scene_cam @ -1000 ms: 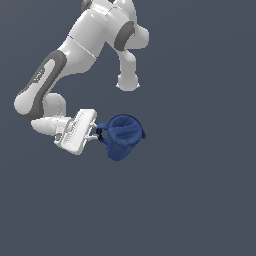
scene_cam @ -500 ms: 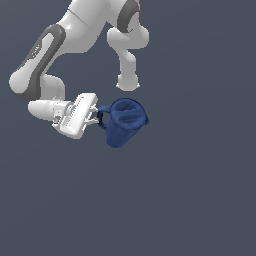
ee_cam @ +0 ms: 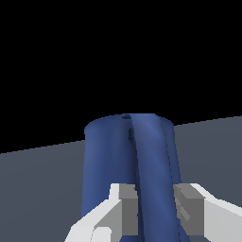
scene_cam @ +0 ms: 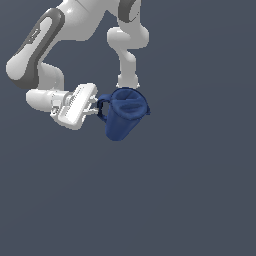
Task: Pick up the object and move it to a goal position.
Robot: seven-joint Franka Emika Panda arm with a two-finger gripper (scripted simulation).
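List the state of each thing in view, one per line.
Pitcher: held in the hand by its handle, tilted, mouth open; nothing visible inside in the exterior view.
Hand: shut on the pitcher, a finger on either side of the handle.
Arm: bent, wrist turned sideways toward the pitcher.

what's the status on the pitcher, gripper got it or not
Gripper shut on the blue pitcher, fingers either side of its handle. Pitcher tilted, rim toward the arm's base. Nothing in the way visible.
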